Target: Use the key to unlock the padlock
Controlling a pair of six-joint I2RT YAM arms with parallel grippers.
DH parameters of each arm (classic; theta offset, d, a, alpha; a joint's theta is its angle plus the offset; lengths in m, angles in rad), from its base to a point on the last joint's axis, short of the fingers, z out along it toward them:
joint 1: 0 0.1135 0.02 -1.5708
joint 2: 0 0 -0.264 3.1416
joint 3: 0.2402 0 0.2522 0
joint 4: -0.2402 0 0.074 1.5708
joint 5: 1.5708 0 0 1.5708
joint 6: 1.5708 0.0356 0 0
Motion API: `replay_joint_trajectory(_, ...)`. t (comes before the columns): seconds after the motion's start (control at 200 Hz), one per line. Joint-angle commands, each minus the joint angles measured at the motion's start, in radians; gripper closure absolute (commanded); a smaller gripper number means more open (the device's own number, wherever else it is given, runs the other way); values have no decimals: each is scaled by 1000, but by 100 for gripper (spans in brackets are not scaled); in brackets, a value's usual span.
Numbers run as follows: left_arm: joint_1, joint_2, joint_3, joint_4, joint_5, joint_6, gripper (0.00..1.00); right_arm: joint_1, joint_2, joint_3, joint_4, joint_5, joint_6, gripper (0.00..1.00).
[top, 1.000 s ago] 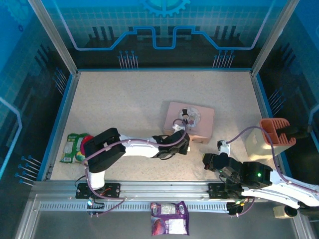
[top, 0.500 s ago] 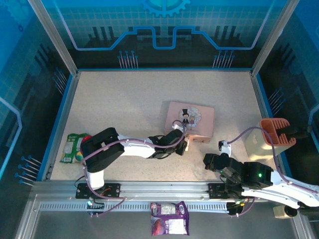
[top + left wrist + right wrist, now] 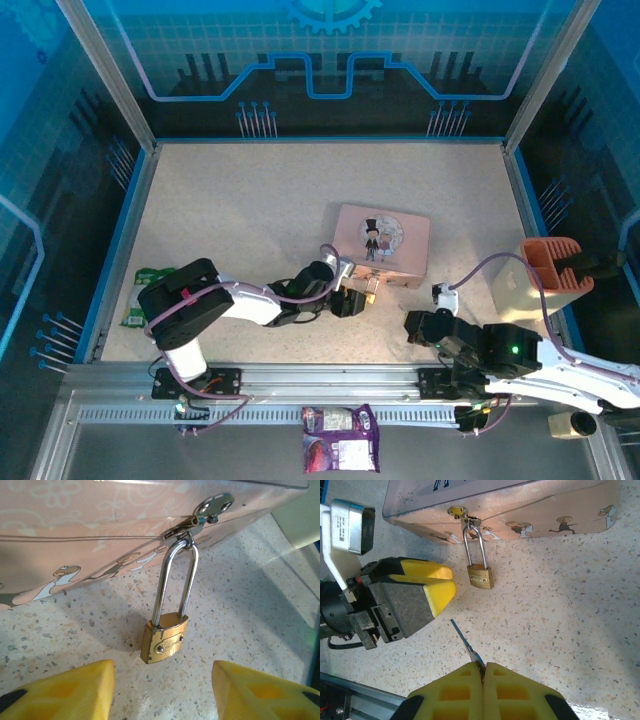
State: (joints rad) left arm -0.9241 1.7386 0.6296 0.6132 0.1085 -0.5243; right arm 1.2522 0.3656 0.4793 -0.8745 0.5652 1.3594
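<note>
The padlock [image 3: 164, 641] lies just ahead of the left gripper [image 3: 162, 682], whose yellow fingers stand well apart on either side without touching it; only their tips show, cut off at the bottom edge. Its long silver shackle hooks through the hasp [image 3: 197, 522] of the pink box [image 3: 90, 510], and its brass body rests tilted on the speckled table [image 3: 250, 610]. The right gripper [image 3: 483, 672] is clamped on the key [image 3: 463, 636], whose thin blade pokes out toward the padlock while its head is hidden between the pads. The keyhole cannot be made out.
</note>
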Motion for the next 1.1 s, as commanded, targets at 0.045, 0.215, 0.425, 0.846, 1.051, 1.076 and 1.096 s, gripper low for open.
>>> replay_joint_trajectory(0.045, 8, 16, 9, 68, 79, 23, 42, 33, 31, 17, 25, 26, 34, 100)
replay_joint_trajectory(0.215, 10, 77, 79, 4, 61, 63, 41, 58, 41, 19, 11, 60, 59, 100)
replay_joint_trajectory(0.425, 10, 136, 171, -92, 37, 119, 41, 65, 15, 12, 12, 74, 64, 100)
replay_joint_trajectory(0.846, -15, 161, 206, -115, 17, 70, 65, 70, -10, -25, 25, 83, 101, 100)
replay_joint_trajectory(1.051, -30, 126, 177, -49, 1, -7, 85, 69, -22, -71, 48, 76, 150, 100)
replay_joint_trajectory(1.076, -30, 121, 175, -46, -3, -15, 86, 69, -26, -74, 44, 78, 156, 100)
replay_joint_trajectory(1.096, -31, 119, 175, -42, -6, -18, 88, 69, -29, -77, 38, 78, 162, 100)
